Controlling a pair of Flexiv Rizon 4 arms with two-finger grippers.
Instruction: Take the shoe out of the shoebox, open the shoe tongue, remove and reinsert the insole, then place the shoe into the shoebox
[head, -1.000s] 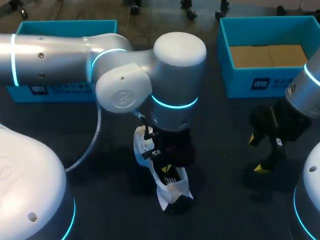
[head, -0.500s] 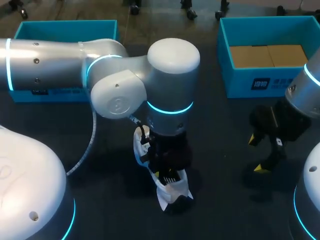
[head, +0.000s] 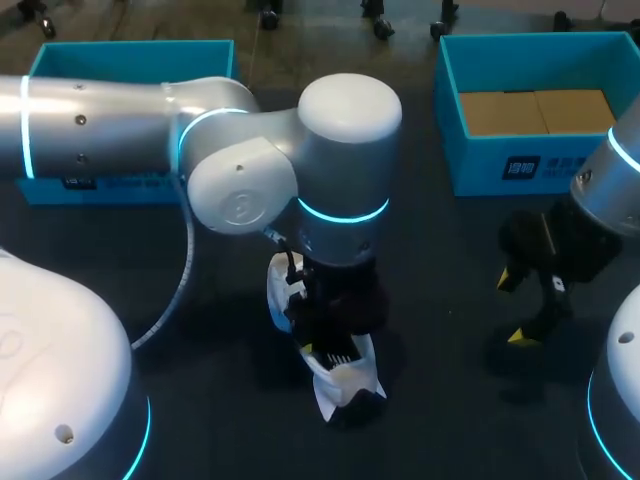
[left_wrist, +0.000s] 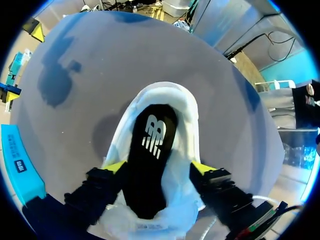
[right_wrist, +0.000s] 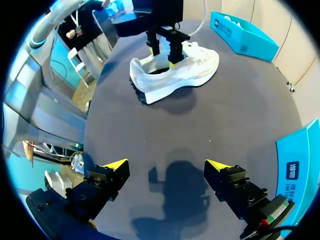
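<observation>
left arm now slightly further toward the head view's left than a second ago, left gripper sits lower on the white shoe, covers more of the black insole

I am looking down on a dark, matte worktop that is filling most of the head view, plain and unpatterned, with light falling evenly across it. In the left wrist view the same surface is reading as a paler grey, and a few soft dark shadows are lying on it. In the right wrist view it is showing dark grey, and one blurred shadow is sitting on it.
</observation>
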